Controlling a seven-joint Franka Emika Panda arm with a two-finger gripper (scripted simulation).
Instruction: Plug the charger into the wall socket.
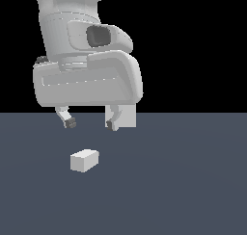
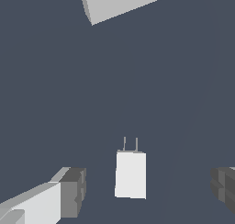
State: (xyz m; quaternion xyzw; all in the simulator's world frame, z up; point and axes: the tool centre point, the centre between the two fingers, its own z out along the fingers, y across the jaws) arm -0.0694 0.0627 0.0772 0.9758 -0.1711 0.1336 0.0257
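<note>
The charger (image 1: pixel 84 160) is a small off-white block lying on the dark floor. In the wrist view the charger (image 2: pixel 131 175) shows two thin prongs at one end, pointing toward the wall socket (image 2: pixel 124 2). The wall socket (image 1: pixel 127 117) is a pale upright panel, partly hidden behind the gripper's finger in the exterior view; its orange dot does not show. My gripper (image 1: pixel 90 124) is open and empty, hovering above the charger and not touching it. In the wrist view the gripper (image 2: pixel 147 191) has the charger between its spread fingers (image 2: pixel 71 191).
A flat dark grey-blue floor (image 1: pixel 183 181) spreads around the charger. The arm's large white body (image 1: pixel 87 80) fills the upper part of the exterior view, against a black background.
</note>
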